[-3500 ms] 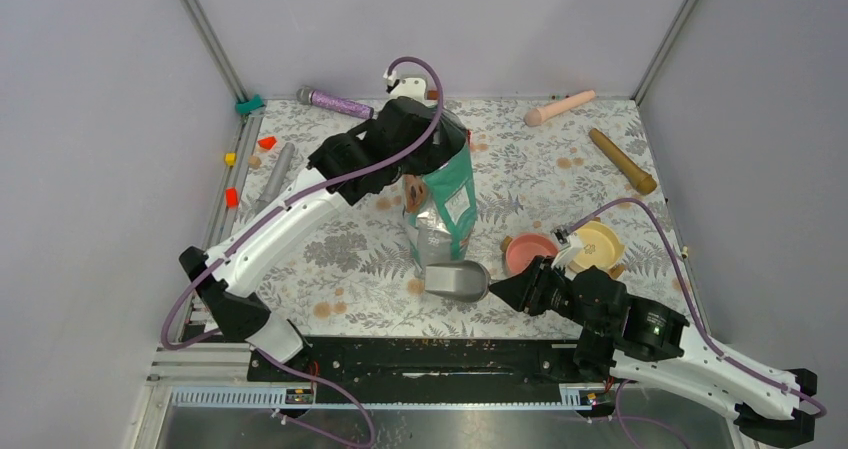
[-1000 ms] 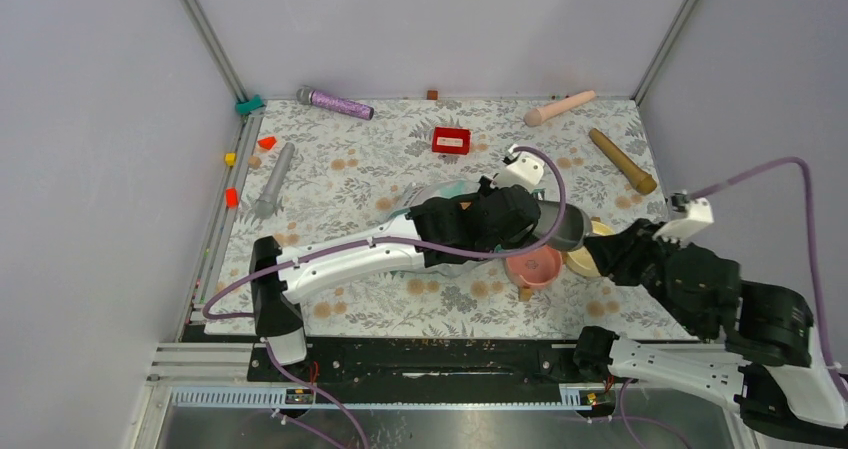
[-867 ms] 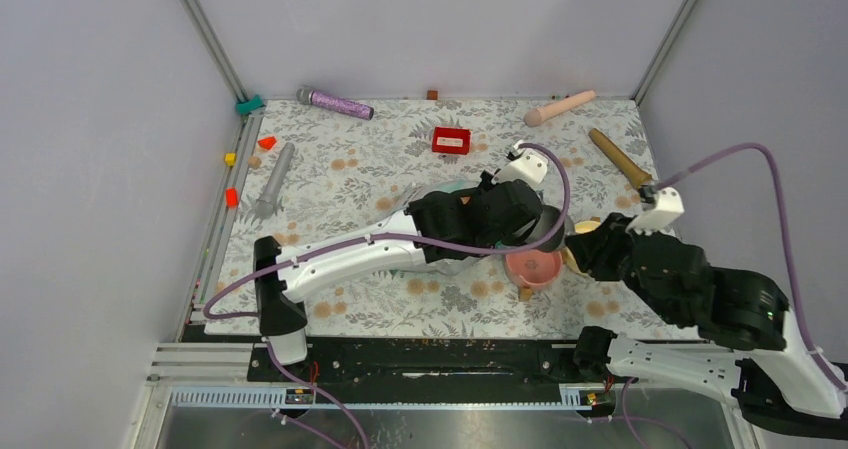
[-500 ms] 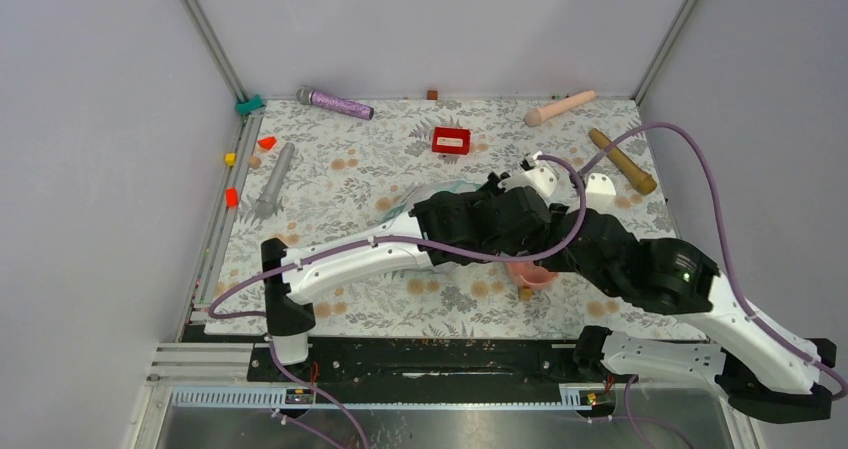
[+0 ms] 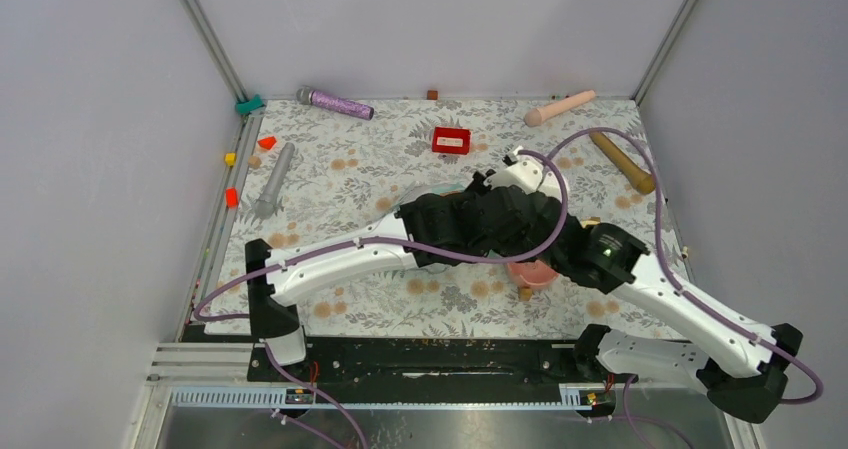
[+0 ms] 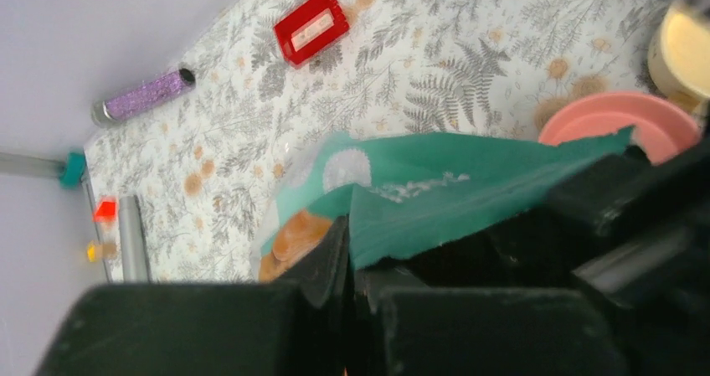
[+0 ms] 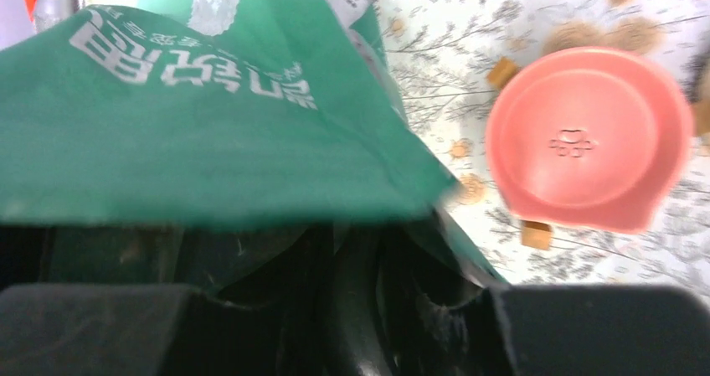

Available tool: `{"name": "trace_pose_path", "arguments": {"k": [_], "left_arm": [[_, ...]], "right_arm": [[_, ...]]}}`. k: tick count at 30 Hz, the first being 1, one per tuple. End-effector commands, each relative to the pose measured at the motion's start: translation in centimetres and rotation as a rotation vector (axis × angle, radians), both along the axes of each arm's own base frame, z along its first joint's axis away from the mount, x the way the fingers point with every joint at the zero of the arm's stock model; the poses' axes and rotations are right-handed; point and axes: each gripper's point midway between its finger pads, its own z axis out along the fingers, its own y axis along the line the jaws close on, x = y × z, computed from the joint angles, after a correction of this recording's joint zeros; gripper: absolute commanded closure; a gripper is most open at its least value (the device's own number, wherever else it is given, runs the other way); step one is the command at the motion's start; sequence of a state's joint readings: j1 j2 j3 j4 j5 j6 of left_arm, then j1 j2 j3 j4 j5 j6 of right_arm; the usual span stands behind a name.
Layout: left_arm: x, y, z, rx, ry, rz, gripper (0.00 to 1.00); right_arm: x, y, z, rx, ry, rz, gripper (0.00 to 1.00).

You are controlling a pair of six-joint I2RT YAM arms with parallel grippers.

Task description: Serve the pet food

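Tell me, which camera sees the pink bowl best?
The right wrist camera: the pink bowl shows nearly whole, empty, with a paw print inside. The left wrist camera catches only part of it behind the bag. From above, the arms hide most of it.

Centre jammed: left end effector (image 6: 350, 240) and right end effector (image 7: 352, 267) both at the teal bag (image 6: 469, 192), arms crossing over it, pink bowl (image 5: 530, 272) just beside. Open counter (image 5: 340, 159) between grey cylinder (image 5: 273, 179) and red box (image 5: 451, 140). Back edge: purple tube (image 5: 335, 102), pink roller (image 5: 559, 107).
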State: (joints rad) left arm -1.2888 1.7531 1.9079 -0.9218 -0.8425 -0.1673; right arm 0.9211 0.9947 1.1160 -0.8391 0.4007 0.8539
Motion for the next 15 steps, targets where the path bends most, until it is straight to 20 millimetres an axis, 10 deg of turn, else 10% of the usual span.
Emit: {"name": "trace_pose_path", "arguments": {"k": [1,15], "left_arm": [[0.7,2.3,4.2,-0.113,-0.126,0.112,1.0],[-0.1,10.8,0.2,-0.113,-0.094,0.292,1.0]], "right_arm": [[-0.2,3.3,-4.5,0.058,0.11,0.058,1.0],[1.0,14.7,-5.8,0.462,0.132,0.287,1.0]]}}
